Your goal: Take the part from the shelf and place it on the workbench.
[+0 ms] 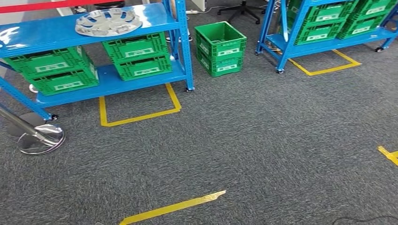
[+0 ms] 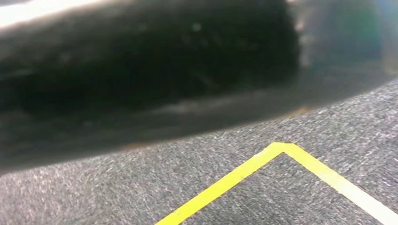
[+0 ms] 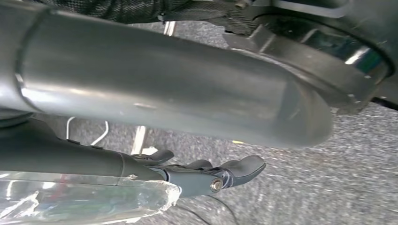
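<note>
Yellow floor tape (image 1: 173, 206) runs across the grey carpet (image 1: 263, 140) closest to us, well short of the blue shelf (image 1: 51, 30), and the robot is looking on from a distance. Up on that shelf's top deck sits the part (image 1: 108, 21), a silvery, spoked, disc-shaped piece lying flat. Beneath the deck, green crates (image 1: 137, 55) fill the shelf's lower levels, and two more green crates stand stacked on the carpet just beside the shelf's front post. A chrome stand base (image 1: 41, 138) sits near the shelf's low corner.

Risks now, as I judge them: the walk-in passes close to that chrome base and the loose crates, so a drifting step could clip either. The part looks wide and flat, so a reach to only one rim could tip it off the deck.

Right hand (image 3: 220, 176) comes up in the right wrist view, dark fingers lying fairly straight and slightly apart, holding nothing, hanging over the carpet. Left hand: the left wrist view gives a dark blur and yellow tape corner (image 2: 281, 146), so I cannot tell its state
</note>
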`<action>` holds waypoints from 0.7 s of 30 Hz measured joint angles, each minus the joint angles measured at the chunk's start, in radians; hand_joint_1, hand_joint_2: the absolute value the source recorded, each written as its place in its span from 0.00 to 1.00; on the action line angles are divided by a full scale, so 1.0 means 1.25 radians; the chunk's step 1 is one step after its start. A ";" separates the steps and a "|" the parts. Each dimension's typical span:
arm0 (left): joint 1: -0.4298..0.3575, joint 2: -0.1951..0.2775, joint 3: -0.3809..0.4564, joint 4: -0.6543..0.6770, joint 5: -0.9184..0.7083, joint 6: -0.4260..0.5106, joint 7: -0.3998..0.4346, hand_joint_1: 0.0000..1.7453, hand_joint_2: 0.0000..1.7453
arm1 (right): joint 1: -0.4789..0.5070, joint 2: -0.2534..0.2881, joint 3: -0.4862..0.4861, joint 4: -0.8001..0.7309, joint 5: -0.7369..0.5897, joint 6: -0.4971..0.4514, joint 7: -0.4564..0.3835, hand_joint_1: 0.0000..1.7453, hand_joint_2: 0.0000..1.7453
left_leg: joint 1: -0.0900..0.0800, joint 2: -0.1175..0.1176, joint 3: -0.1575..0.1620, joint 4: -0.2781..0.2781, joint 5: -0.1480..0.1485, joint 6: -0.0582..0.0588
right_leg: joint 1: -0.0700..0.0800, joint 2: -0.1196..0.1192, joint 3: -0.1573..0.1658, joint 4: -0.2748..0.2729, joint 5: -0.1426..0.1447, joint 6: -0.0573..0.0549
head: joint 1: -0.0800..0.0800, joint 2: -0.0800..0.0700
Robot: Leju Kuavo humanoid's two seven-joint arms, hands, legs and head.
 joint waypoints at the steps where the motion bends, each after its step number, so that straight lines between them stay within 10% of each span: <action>1: 0.000 0.000 -0.001 0.000 0.000 0.000 0.000 0.00 0.00 | 0.000 0.000 0.000 0.000 0.000 0.000 0.000 0.00 0.00 | -0.001 0.017 0.032 -0.058 0.026 0.003 | 0.001 -0.010 0.004 0.000 -0.003 0.002 | 0.000 0.000; 4: -0.004 0.001 -0.004 0.000 0.002 0.002 -0.001 0.00 0.00 | -0.001 0.000 0.000 0.000 0.000 0.000 -0.001 0.00 0.00 | -0.008 0.052 0.085 -0.160 0.055 0.016 | 0.006 -0.034 0.015 0.001 -0.012 0.014 | 0.002 0.000; 7: 0.000 0.002 -0.009 0.000 0.003 0.003 -0.001 0.00 0.00 | -0.005 0.000 0.001 -0.001 0.000 0.000 -0.001 0.00 0.00 | -0.009 0.029 0.084 -0.168 0.058 0.031 | 0.005 -0.043 0.027 0.001 -0.019 0.027 | 0.003 0.000; 11: -0.005 0.001 -0.011 0.000 0.004 0.005 -0.002 0.00 0.00 | -0.004 0.000 0.002 -0.003 0.000 0.000 -0.002 0.00 0.00 | -0.002 -0.008 0.084 -0.175 0.065 0.045 | 0.000 0.044 -0.044 0.152 -0.099 0.040 | 0.012 0.000; 13: -0.006 0.000 -0.012 0.000 0.006 0.007 -0.002 0.00 0.00 | -0.002 0.000 0.002 -0.003 0.001 0.000 -0.002 0.00 0.00 | -0.003 -0.030 0.085 -0.174 0.064 0.046 | -0.001 0.056 -0.090 0.230 -0.115 0.042 | 0.012 0.000; 17: -0.012 0.000 -0.021 0.000 0.020 0.014 -0.005 0.00 0.00 | -0.002 0.000 0.002 -0.003 0.002 0.000 -0.003 0.00 0.00 | -0.003 -0.078 0.091 -0.172 0.059 0.040 | -0.006 0.102 -0.039 0.076 -0.001 0.036 | 0.013 0.000; 19: -0.016 0.001 -0.027 0.000 0.024 0.016 -0.007 0.00 0.00 | -0.001 0.000 0.002 -0.003 0.002 0.000 -0.003 0.00 0.00 | -0.002 -0.099 0.085 -0.169 0.058 0.032 | -0.008 0.139 -0.014 0.014 0.015 0.031 | 0.013 0.000; 21: -0.018 0.002 -0.032 0.000 0.027 0.018 -0.009 0.00 0.00 | -0.001 0.000 0.002 -0.004 0.002 0.000 -0.003 0.00 0.00 | 0.003 -0.120 0.077 -0.169 0.062 0.020 | -0.007 0.133 -0.008 0.006 0.012 0.024 | 0.012 0.000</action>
